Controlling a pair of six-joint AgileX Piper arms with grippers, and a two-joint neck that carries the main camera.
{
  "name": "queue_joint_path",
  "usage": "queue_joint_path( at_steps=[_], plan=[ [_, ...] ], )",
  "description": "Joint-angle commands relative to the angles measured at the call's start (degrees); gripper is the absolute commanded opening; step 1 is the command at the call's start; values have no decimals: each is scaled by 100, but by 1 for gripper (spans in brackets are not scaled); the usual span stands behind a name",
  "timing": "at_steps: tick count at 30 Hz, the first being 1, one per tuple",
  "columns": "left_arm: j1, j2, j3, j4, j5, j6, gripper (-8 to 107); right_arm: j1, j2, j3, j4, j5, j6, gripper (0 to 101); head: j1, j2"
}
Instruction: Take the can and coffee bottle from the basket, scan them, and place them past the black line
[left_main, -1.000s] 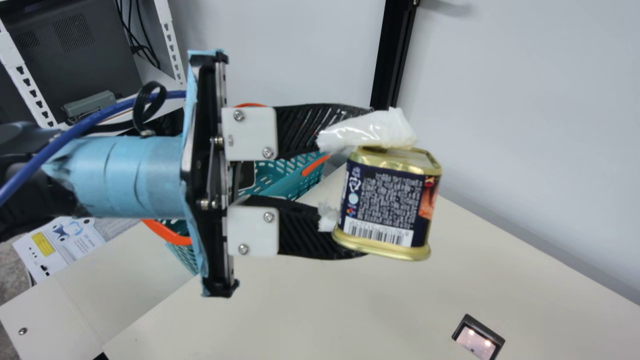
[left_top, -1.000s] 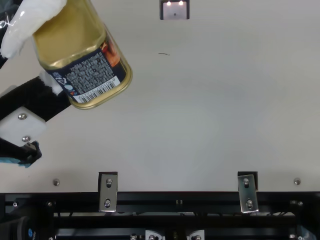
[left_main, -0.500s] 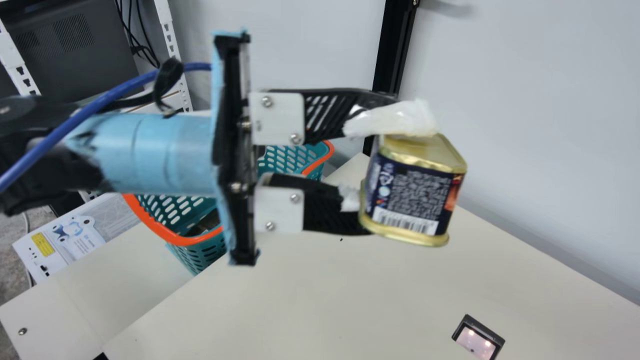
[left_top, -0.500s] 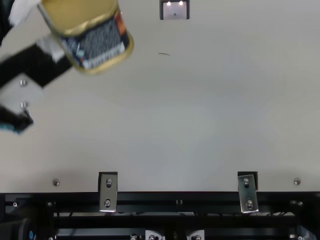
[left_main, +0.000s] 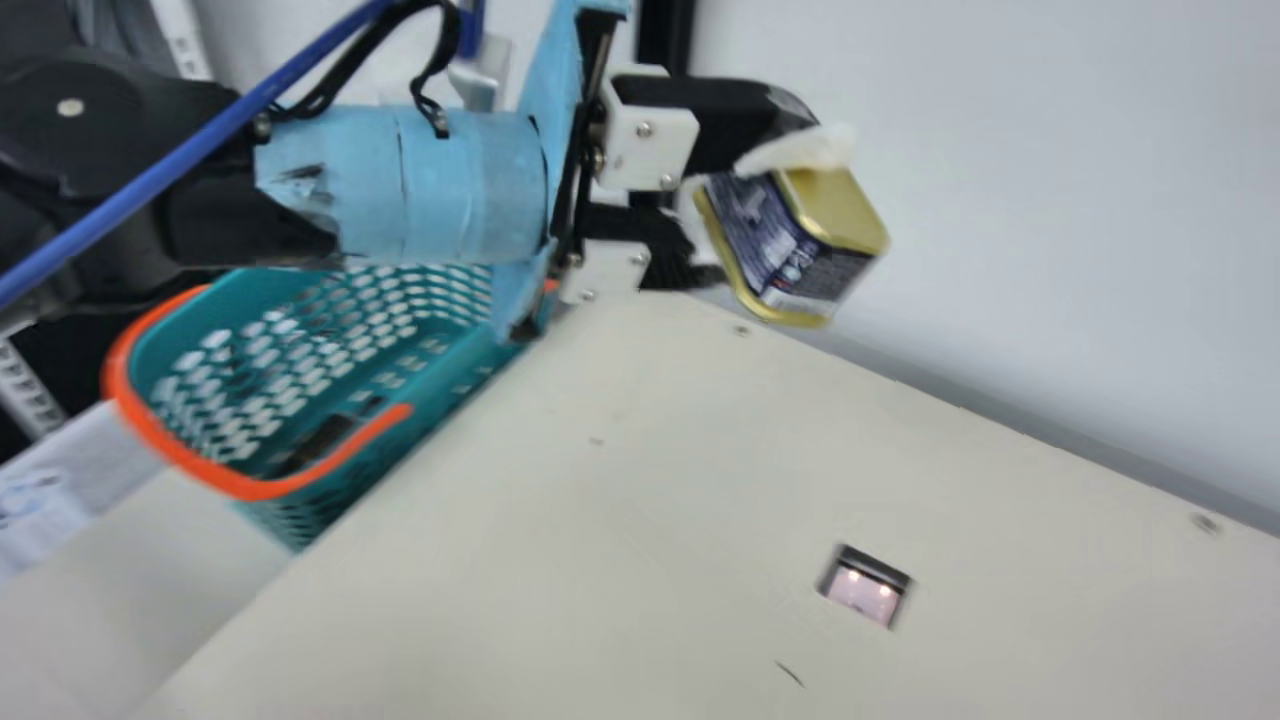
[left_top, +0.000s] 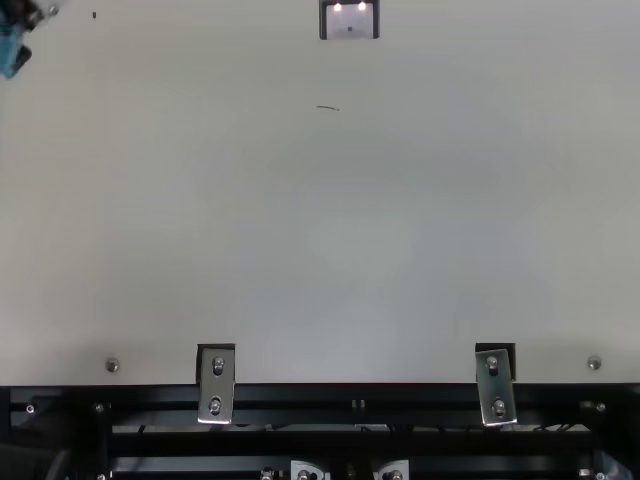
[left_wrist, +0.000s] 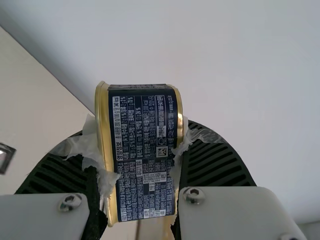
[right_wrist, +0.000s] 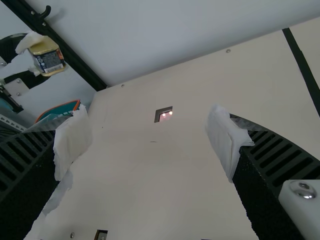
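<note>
Can (left_main: 835, 205), gold at the ends and dark blue around, tilts up in the air near the tabletop's far left corner. The left gripper (left_main: 775, 200) squeezes it between two black fingers with torn white pads. That arm sticks out sideways from the left, past the basket (left_main: 240, 485), with a blue cable (left_main: 200, 143) along it. The right gripper (right_wrist: 150, 137) has its two fingers wide apart above the tabletop (left_main: 600, 560), the can well away from them.

I count one can, one basket, one scanner (left_main: 865, 588) and one black line (right_wrist: 302, 70). Something dark (left_main: 320, 435) is in the basket; I can't tell what. The basket is green with an orange rim, just beside the tabletop's left edge. The cream tabletop has the scanner, with two little lights, between its left and right ends. The black line starts at the far edge, toward the right end. Behind are a pale wall (left_main: 1000, 200) and a black post (right_wrist: 80, 65).
</note>
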Motion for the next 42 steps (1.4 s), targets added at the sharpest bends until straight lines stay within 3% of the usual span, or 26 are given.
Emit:
queue_joint_path(
  at_steps=[1,7,8,14,29,34,42],
  plan=[
    [-282,66,-7,682,-612,-18,10,0,0,0,0,0,0,101,113,-368],
    [-629,112,172,1629,-1200,-89,10,0,0,0,0,0,0,101,508,-1221],
    [-572,114,120,1148,-964,-41,10,0,0,0,0,0,0,101,590,-1326],
    [-626,114,169,1617,-1187,-66,10,0,0,0,0,0,0,101,986,-1890],
    [-604,137,168,1621,-1194,-28,10,0,0,0,0,0,0,101,1035,-2118],
    [-641,327,348,2257,-1738,95,10,0,0,0,0,0,0,101,1035,-2118],
    [-1171,688,1057,3068,-3216,392,10,0,0,0,0,0,0,101,1035,-2118]
  ],
)
